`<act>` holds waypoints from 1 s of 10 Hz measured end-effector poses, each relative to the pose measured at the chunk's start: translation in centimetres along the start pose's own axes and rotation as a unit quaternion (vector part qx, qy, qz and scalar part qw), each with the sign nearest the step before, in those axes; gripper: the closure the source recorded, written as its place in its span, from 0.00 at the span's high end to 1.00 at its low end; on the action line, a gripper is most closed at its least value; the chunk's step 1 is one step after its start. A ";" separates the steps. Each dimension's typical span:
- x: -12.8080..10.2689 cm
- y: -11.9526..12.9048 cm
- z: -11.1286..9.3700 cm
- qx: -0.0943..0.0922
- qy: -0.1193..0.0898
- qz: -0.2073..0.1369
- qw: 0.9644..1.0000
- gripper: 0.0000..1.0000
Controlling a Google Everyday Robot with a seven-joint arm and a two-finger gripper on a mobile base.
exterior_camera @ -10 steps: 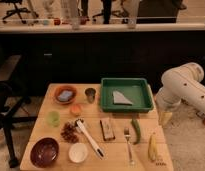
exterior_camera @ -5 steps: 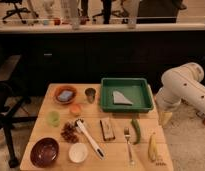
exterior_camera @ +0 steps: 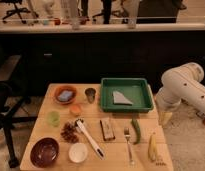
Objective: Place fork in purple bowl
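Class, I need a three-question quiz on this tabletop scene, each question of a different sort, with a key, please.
1. True or false: the slim silver metal fork already lies in the round dark purple bowl.
2. Where is the robot's gripper? A: over the green tray. B: beside the wooden table, off its right edge as pictured. C: inside the purple bowl.
3. Which bowl stands right next to the purple bowl?

Key
1. False: the fork lies on the table, far from the bowl.
2. B.
3. The small white bowl.
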 end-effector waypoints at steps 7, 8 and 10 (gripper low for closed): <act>0.0 0.0 0.0 0.000 0.000 0.000 1.000 0.80; 0.0 0.0 0.0 0.000 0.000 0.000 1.000 0.80; -0.5 -0.3 0.1 -0.006 0.005 -0.011 1.000 0.80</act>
